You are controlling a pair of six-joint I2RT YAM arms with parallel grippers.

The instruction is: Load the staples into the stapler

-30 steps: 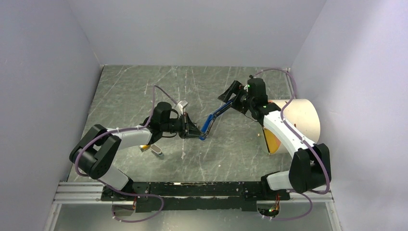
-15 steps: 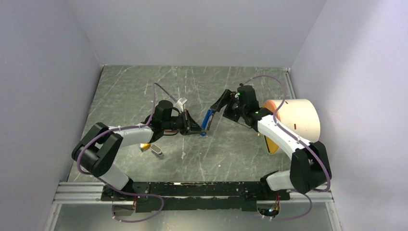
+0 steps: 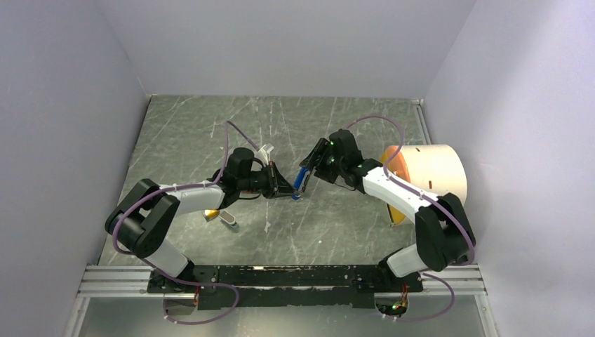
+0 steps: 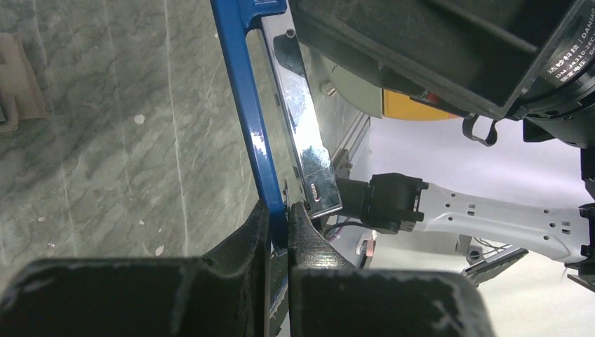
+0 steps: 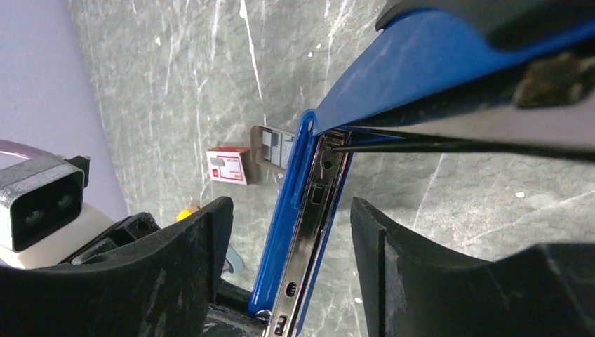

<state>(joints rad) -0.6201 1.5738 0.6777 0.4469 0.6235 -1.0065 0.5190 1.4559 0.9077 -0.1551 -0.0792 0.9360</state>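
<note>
Bench (image 3: pixel 351 225) under both jaws. Stapler (image 3: pixel 302 181) off it, long axis spanning left jaws to right. Left jaws clamp its lower end; right jaws spread, straddling it, untouching. Box (image 5: pixel 228 166) beyond stapler from right jaws; staples not visible

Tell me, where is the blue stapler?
In the top view the stapler is in the middle, its near end pinched by the left fingers, its far end between the right fingers.
</note>
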